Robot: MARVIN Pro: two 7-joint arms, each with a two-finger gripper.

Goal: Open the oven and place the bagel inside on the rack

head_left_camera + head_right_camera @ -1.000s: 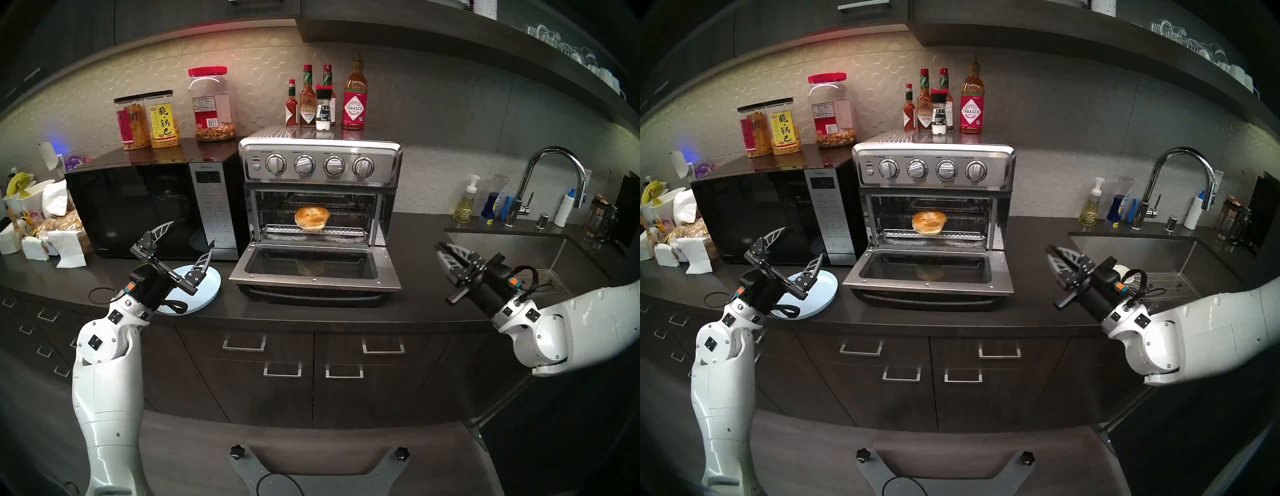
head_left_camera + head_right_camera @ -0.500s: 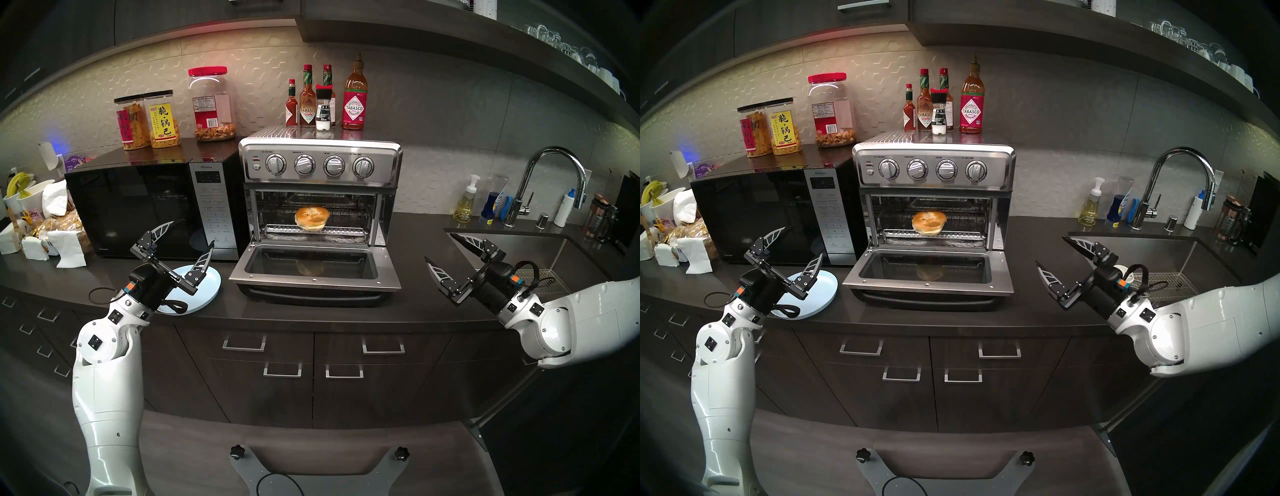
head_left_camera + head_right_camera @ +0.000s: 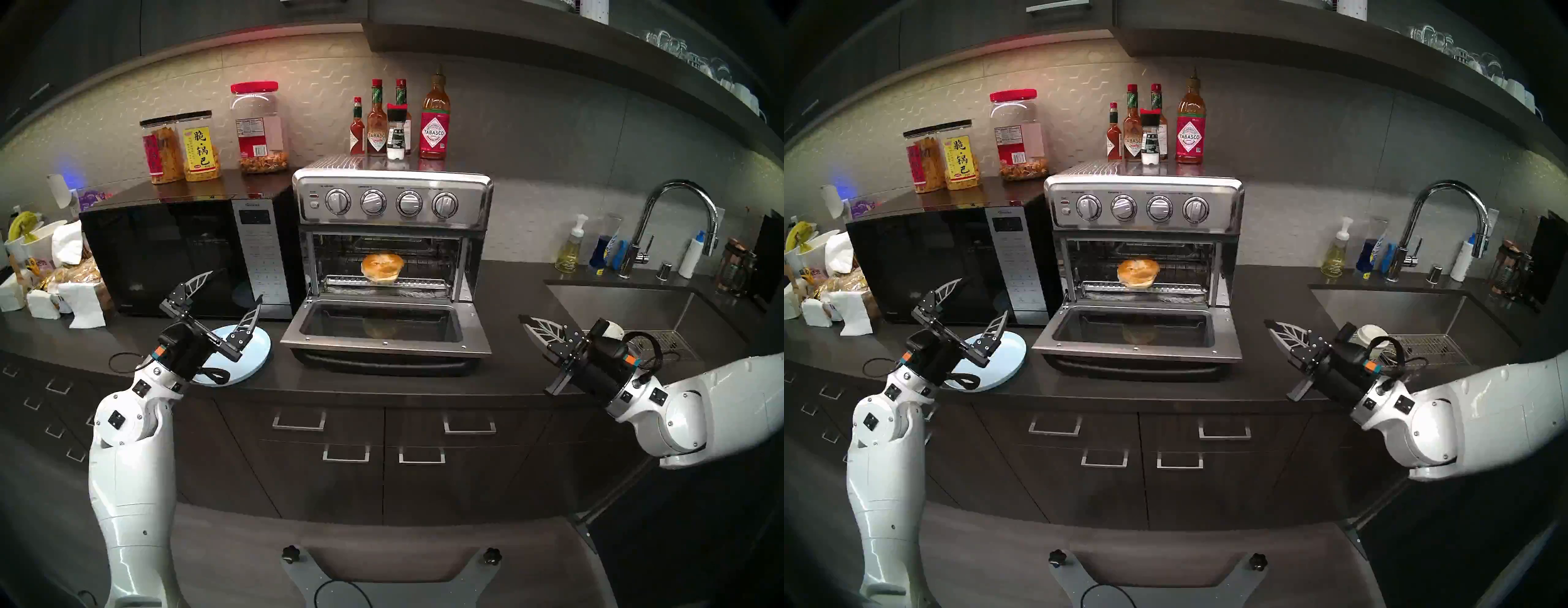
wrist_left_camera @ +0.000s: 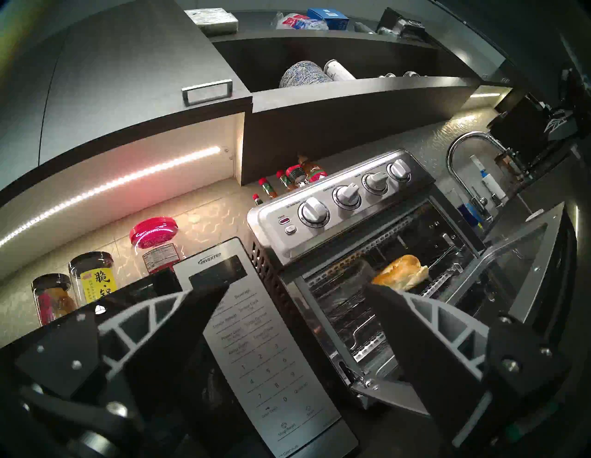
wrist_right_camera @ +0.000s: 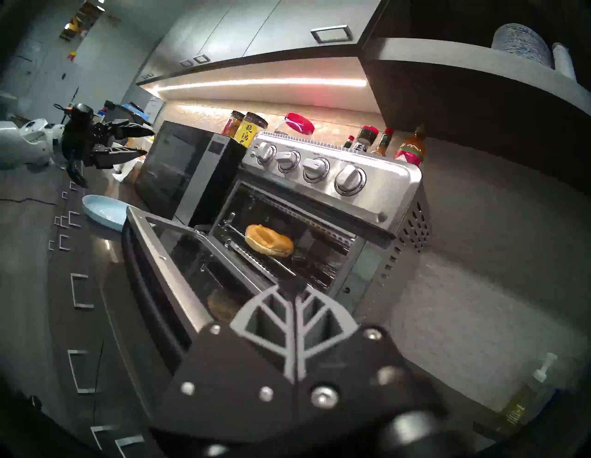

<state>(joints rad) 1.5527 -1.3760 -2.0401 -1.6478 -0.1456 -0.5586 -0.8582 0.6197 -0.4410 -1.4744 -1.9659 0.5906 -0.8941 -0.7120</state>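
Counter (image 3: 509, 373): left claw (image 3: 231, 293) spread, right claw (image 3: 528, 322) pressed together; bagel (image 3: 382, 266) underside hidden.

The oven (image 3: 392, 204), a boxy brushed-steel toaster oven with four round knobs across its top panel, stands on the counter (image 3: 517, 297) with its glass-windowed door (image 3: 384, 327) dropped fully open and lying flat toward the front. Inside, the bagel (image 3: 382, 266), round, golden-brown and glossy, sits on the rack (image 3: 424, 260), a thin wire grid spanning the cavity. The bagel lies flat near the front middle of the cavity, and its reflection shows faintly in the door glass below.
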